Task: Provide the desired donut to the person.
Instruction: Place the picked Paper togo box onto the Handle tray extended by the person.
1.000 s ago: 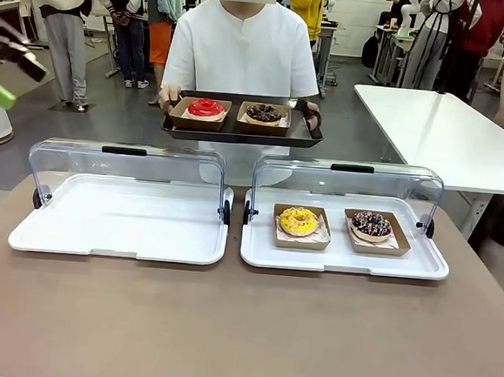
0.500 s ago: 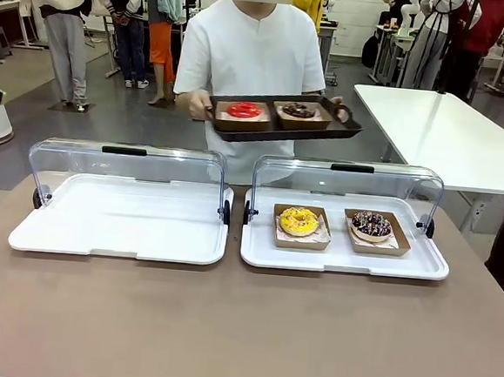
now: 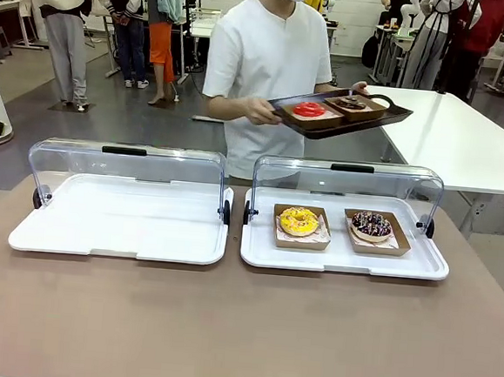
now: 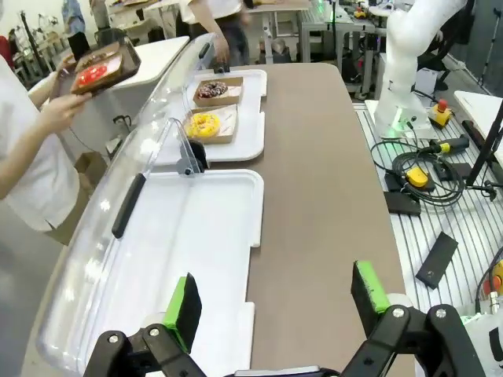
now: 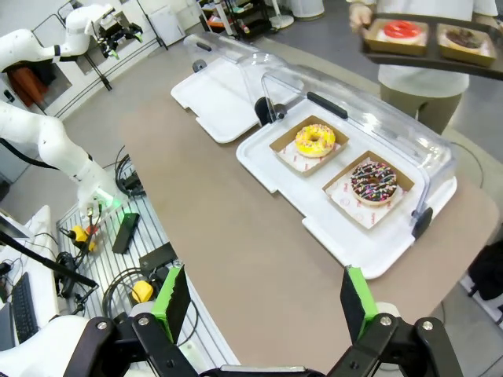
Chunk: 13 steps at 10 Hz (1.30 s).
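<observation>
The person in a white shirt stands behind the table and holds a dark tray out toward the right. That tray carries a red donut and a chocolate donut. On the table, the right white tray holds a yellow donut and a sprinkled chocolate donut, each in a brown paper boat. My left gripper is open, high over the near end of the empty tray. The right gripper is open, high above the table, with the yellow donut far ahead.
The empty left tray and the right tray both have their clear lids raised at the far side. A white side table stands at the back right. Other people move about behind. Cables and a robot base lie beside the table.
The person has stepped to the right and swung the dark tray toward the white side table. The gripper at the picture's left edge has dropped lower, with only its tip still in the front view.
</observation>
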Motion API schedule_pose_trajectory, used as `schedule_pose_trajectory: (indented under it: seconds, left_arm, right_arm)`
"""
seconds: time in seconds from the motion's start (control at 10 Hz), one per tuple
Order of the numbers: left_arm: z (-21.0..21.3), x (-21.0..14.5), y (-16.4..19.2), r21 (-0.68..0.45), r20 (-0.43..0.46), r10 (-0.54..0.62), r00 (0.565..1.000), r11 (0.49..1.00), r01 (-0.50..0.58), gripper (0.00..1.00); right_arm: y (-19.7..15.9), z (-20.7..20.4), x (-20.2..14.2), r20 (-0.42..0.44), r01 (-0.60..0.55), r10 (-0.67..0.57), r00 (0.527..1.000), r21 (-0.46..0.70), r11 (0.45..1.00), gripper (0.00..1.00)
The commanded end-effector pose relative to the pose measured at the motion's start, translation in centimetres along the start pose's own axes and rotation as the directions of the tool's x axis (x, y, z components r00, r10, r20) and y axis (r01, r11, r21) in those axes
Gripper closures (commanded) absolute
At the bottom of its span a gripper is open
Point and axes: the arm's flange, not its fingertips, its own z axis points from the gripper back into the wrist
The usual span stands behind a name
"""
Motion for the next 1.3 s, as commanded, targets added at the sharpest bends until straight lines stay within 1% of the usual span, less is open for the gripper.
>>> schedule_pose_trajectory:
  seconds: [0.0,0.1,0.2,1.2]
  left_arm:
    - [-0.42,0.05,-0.10,0.000,-0.021,0.032,0.999,0.999,-0.032,0.00]
    - [-0.38,0.65,0.51,0.023,-0.025,0.047,0.999,0.999,-0.047,0.00]
    - [-0.35,-0.15,0.17,-0.007,-0.006,0.010,1.000,1.000,-0.010,0.00]
    - [-0.35,-0.15,0.17,-0.007,-0.006,0.010,1.000,1.000,-0.010,0.00]
  right_arm:
    - [-0.07,-0.08,0.10,0.019,-0.014,0.014,1.000,0.012,1.000,0.00]
    - [-0.07,-0.08,0.10,0.019,-0.014,0.014,1.000,0.012,1.000,0.00]
    - [-0.07,-0.08,0.10,0.019,-0.014,0.014,1.000,0.012,1.000,0.00]
    - [-0.07,-0.08,0.10,0.019,-0.014,0.014,1.000,0.012,1.000,0.00]
